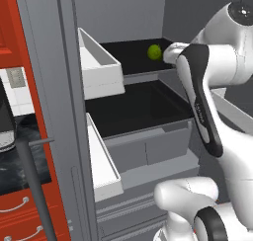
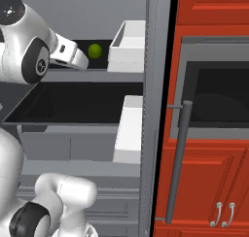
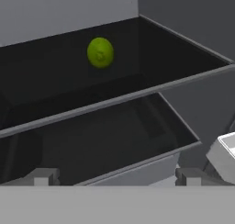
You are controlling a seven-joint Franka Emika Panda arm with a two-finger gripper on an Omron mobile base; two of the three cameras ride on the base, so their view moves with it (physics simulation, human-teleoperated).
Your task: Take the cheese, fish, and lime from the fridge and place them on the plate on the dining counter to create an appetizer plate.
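The fridge (image 1: 64, 111) stands open with black shelves inside. The lime (image 1: 154, 52) (image 2: 95, 50) (image 3: 100, 53), a small yellow-green ball, rests on the upper black shelf (image 3: 55, 76) towards the back. My gripper (image 3: 118, 176) is open in front of that shelf's edge, a short way from the lime, with nothing between its fingers. In the base views the white hand (image 1: 173, 53) (image 2: 73, 56) reaches in at shelf height just beside the lime. The cheese, the fish, the plate and the dining counter are out of view.
A lower black shelf (image 1: 133, 106) sits under the lime's shelf, with grey drawers (image 1: 148, 151) below. White door bins (image 1: 99, 67) (image 2: 127, 49) hang on the open doors. Red cabinets (image 2: 209, 182) and an oven stand to the right.
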